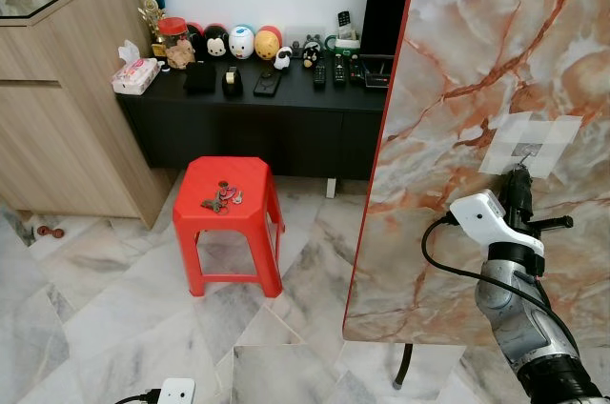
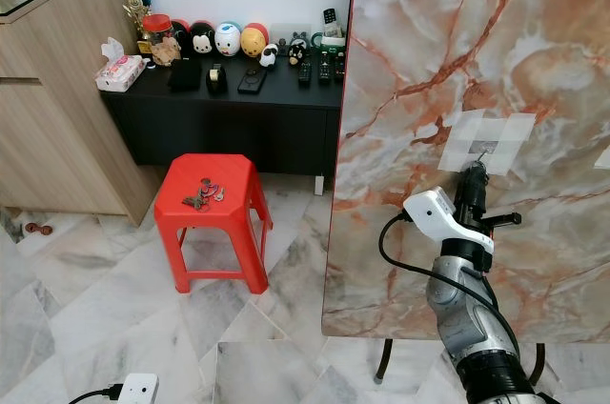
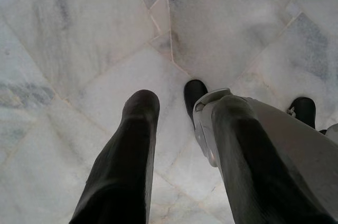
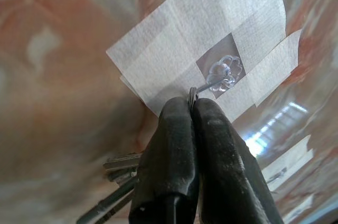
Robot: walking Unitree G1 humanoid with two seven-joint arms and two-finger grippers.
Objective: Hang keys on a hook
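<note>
Marble-patterned tabletop [image 1: 496, 90] with a red rim stands upright on its edge at the robot's right. White tape [image 4: 200, 39] fixes a small clear flower-shaped hook [image 4: 224, 73] to its face. The right gripper [image 4: 191, 109] is raised against the tape, its two black fingers clenched together on the ring of a bunch of keys [image 4: 119, 168]; the ring sits right at the hook's wire, and the keys dangle beneath the fingers. Whether the ring is already over the hook cannot be told. A second bunch of keys [image 1: 221, 198] lies on a red plastic stool [image 1: 229, 223] well to the left, before a black sideboard [image 1: 257, 109]. The left gripper [image 3: 174, 123] hangs idle above the marble floor [image 3: 79, 39], fingers parted.
</note>
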